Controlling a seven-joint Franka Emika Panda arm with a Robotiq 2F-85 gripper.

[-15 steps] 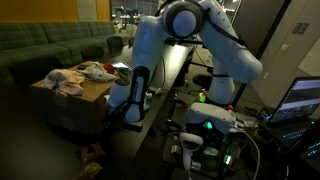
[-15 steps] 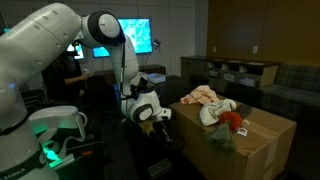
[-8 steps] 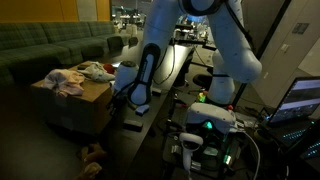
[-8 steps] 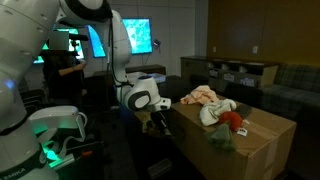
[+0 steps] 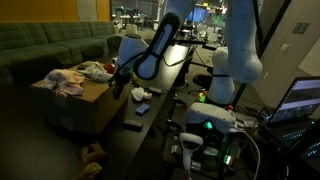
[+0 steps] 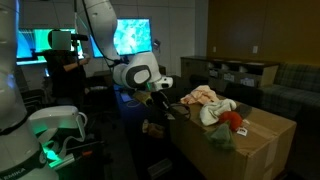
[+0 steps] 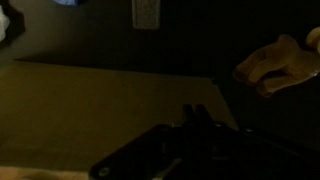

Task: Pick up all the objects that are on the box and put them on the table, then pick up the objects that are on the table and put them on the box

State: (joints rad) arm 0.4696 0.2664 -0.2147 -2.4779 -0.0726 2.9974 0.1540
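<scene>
Fingers (image 7: 192,120) in shadow, nearly together; we hover over the box (image 7: 110,100) and should centre on the cloth pile (image 7: 275,62) before descending.

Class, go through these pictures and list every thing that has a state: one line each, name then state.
Pincer: in the air by the box's near corner; nearly shut.
Box: upright, top shut, things lying on it.
Cloths: crumpled in a heap on the box.
Red thing: lying on the box, beside the cloths.
Monitor: lit.
Laptop: open, screen lit.
</scene>
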